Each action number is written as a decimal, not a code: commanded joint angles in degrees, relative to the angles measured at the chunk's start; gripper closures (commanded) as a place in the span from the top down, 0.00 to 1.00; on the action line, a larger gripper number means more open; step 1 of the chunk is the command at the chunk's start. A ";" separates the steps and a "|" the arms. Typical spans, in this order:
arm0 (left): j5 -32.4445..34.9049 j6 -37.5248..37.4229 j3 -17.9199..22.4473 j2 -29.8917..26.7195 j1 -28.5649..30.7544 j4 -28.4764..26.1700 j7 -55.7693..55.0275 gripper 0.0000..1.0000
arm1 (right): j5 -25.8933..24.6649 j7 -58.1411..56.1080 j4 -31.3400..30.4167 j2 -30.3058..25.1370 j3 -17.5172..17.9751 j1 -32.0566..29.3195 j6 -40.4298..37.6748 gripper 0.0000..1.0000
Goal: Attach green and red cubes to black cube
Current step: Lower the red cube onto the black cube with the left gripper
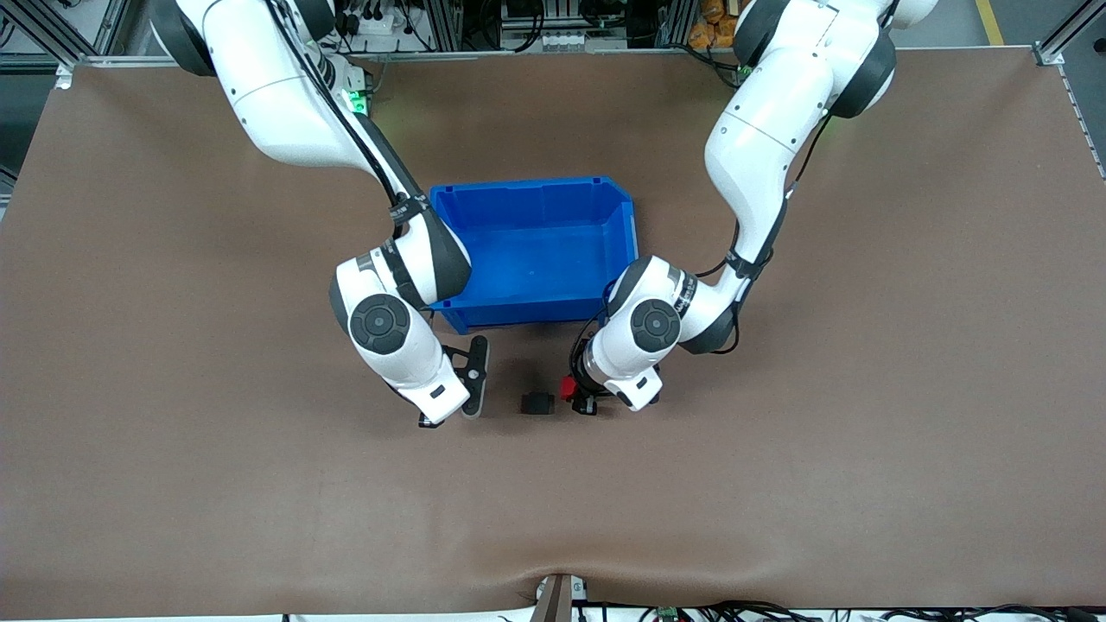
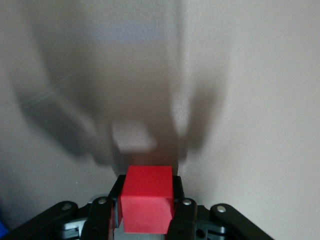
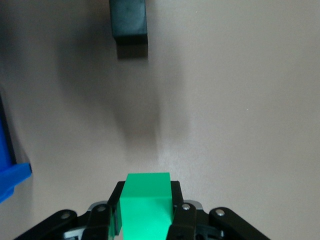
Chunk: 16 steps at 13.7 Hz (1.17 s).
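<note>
The black cube (image 1: 537, 403) sits on the brown table, nearer to the front camera than the blue bin, between my two grippers. It also shows in the right wrist view (image 3: 129, 20), some way ahead of the fingers. My left gripper (image 1: 574, 394) is shut on the red cube (image 2: 147, 205), held low just beside the black cube toward the left arm's end; the red cube shows in the front view (image 1: 568, 386). My right gripper (image 1: 473, 393) is shut on the green cube (image 3: 146, 206), a short gap from the black cube toward the right arm's end. The green cube is hidden in the front view.
An empty blue bin (image 1: 527, 187) stands just farther from the front camera than the cubes, between the two forearms. Its corner shows in the right wrist view (image 3: 10, 181). Bare brown table (image 1: 553, 518) stretches nearer the front camera.
</note>
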 commanded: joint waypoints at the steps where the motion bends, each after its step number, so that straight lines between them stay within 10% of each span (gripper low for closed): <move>1: -1.05 0.68 0.61 2.66 -0.64 4.74 -0.02 0.00 | 0.46 1.77 4.96 3.38 -0.18 0.75 -0.44 0.00; 16: -1.05 1.56 0.61 5.21 -0.82 7.21 0.42 0.00 | 0.46 6.95 10.95 9.18 0.79 0.92 2.19 0.00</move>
